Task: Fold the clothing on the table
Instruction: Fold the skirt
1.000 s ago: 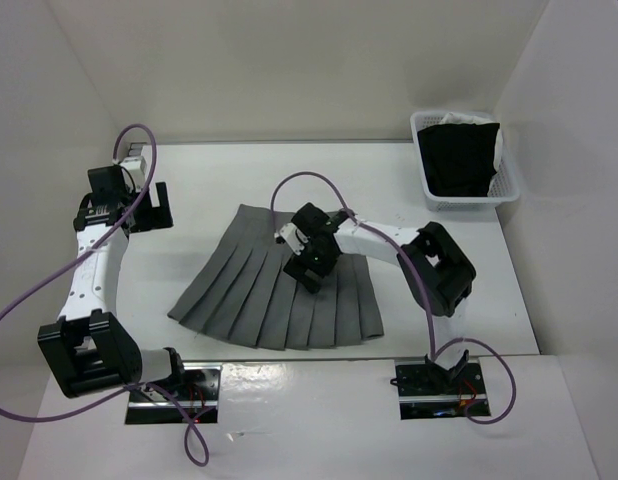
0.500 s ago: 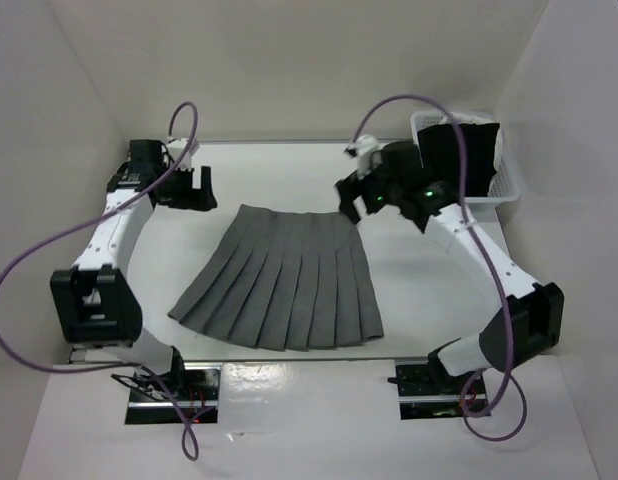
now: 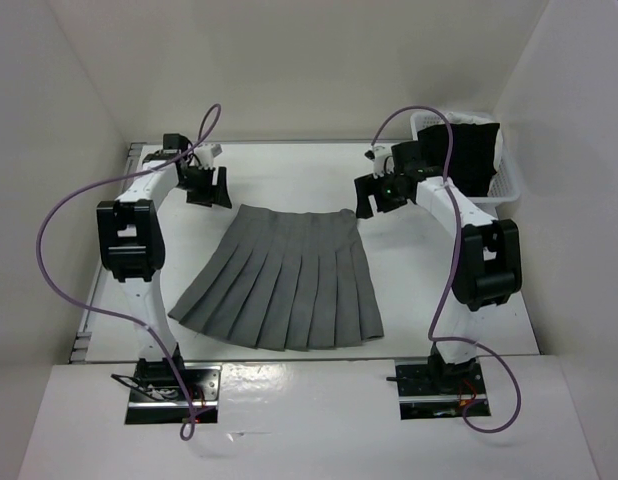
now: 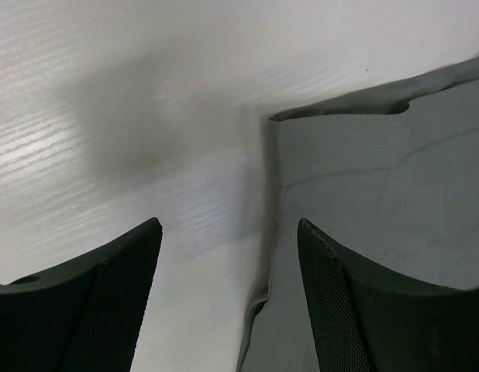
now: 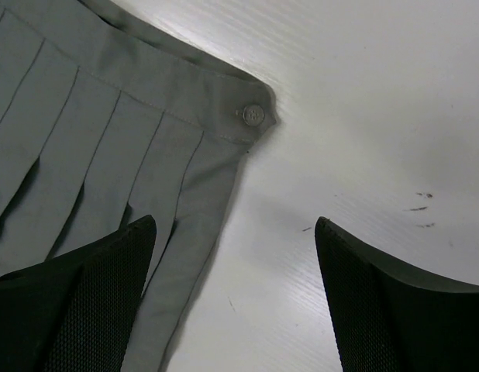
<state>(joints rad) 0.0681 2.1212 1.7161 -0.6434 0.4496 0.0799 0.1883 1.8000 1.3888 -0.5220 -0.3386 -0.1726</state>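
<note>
Right wrist: button [image 5: 253,115] on skirt [image 5: 92,147] corner, lettering too small to read.

Skirt [image 3: 289,275] mid-grey, pleated — table [image 3: 289,175] white; basket [image 3: 499,193] white.

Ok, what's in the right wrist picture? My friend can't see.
The buttoned waistband corner of a grey pleated skirt lies flat on a white table, just ahead of two open black jaws holding nothing.
</note>
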